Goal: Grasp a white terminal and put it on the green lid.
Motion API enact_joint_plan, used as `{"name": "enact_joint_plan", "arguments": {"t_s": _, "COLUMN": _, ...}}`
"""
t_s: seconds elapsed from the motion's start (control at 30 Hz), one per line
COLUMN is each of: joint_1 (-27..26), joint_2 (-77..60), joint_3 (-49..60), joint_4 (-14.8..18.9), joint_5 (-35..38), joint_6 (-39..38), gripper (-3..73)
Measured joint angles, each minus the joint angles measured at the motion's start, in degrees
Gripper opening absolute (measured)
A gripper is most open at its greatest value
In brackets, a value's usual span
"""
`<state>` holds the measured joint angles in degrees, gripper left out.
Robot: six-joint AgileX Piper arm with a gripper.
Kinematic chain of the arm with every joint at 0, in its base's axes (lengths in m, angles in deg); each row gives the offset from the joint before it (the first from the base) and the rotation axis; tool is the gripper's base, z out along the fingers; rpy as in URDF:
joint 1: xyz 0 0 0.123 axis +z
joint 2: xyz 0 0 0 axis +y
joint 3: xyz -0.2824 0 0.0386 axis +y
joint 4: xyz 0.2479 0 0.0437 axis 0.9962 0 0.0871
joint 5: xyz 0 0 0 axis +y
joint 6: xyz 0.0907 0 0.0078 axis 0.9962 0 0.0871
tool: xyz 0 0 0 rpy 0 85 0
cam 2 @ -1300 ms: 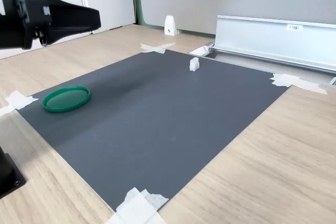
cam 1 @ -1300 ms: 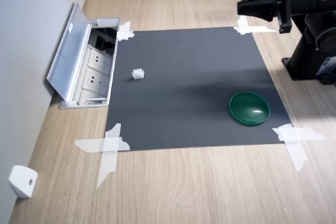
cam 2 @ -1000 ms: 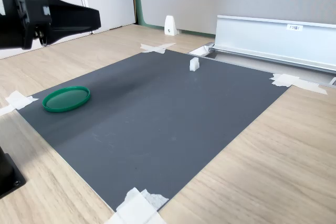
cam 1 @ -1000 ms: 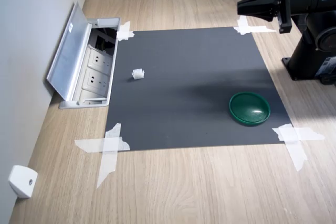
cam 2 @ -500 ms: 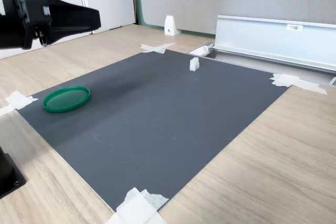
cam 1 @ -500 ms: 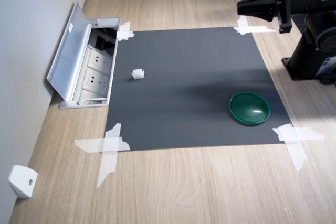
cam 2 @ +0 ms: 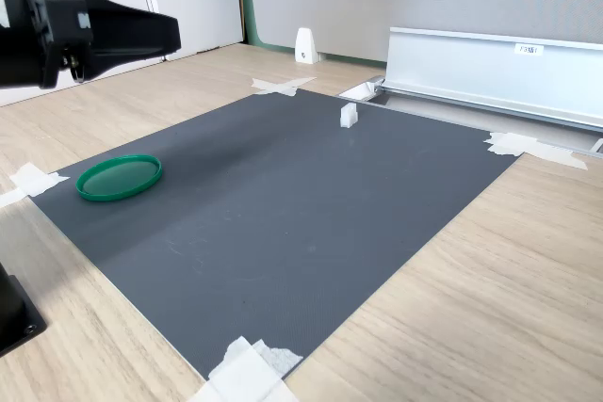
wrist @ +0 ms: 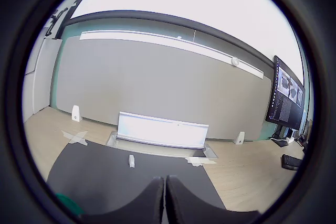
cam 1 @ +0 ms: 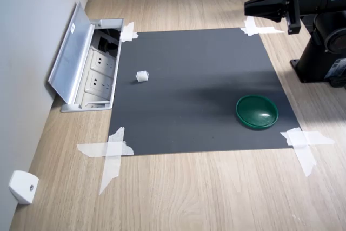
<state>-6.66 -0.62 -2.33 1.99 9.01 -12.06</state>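
White and tiny, the terminal (cam 1: 142,76) you are after sits on the dark grey mat (cam 1: 200,90), upright as a small block with a faintly ribbed look in the first exterior view. You can find it again in the second exterior view (cam 2: 349,116) and in the wrist view (wrist: 131,161). It stands near the mat edge that faces the open desk socket box (cam 1: 94,68), whose metal cover (cam 1: 69,52) is tilted up toward the wall. Nothing touches the terminal.

Well apart from it, toward the first exterior view's right, you have the green lid (cam 1: 257,111): a round, shallow, glossy dark-green disc with a raised rim, lying flat on the mat near a taped corner. In the second exterior view it lies at the left (cam 2: 119,177), bare inside.

White tape strips (cam 1: 111,152) hold the mat's corners to the wooden desk (cam 1: 205,193). A larger white wedge-shaped block (cam 1: 22,186) sits by the wall at the first exterior view's lower left.

Your gripper (cam 1: 247,8) hangs high above the mat's far corner in the first exterior view, pointing toward the terminal's side and well away from both terminal and lid. The wrist view shows its two fingers (wrist: 149,203) pressed together with only a thin seam between them, holding nothing.

Compared with the frames from the last second or so, you will find no difference: terminal, lid and arm sit exactly where they were.
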Motion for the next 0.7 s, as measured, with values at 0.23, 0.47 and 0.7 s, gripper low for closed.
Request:
{"name": "enact_joint_plan", "arguments": {"t_s": 0.23, "joint_1": 0.0, "joint_2": 0.0, "joint_3": 0.0, "joint_4": 2.4, "joint_5": -0.1, "joint_6": 1.5, "gripper": -0.9}}
{"name": "enact_joint_plan", "arguments": {"t_s": 0.47, "joint_1": 0.0, "joint_2": 0.0, "joint_3": -1.1, "joint_4": 2.6, "joint_5": 1.2, "joint_6": 4.6, "gripper": -0.9}}
{"name": "enact_joint_plan", "arguments": {"t_s": 0.7, "joint_1": 0.0, "joint_2": 9.2, "joint_3": -9.3, "joint_4": 2.6, "joint_5": 5.2, "joint_6": 5.0, "gripper": -0.9}}
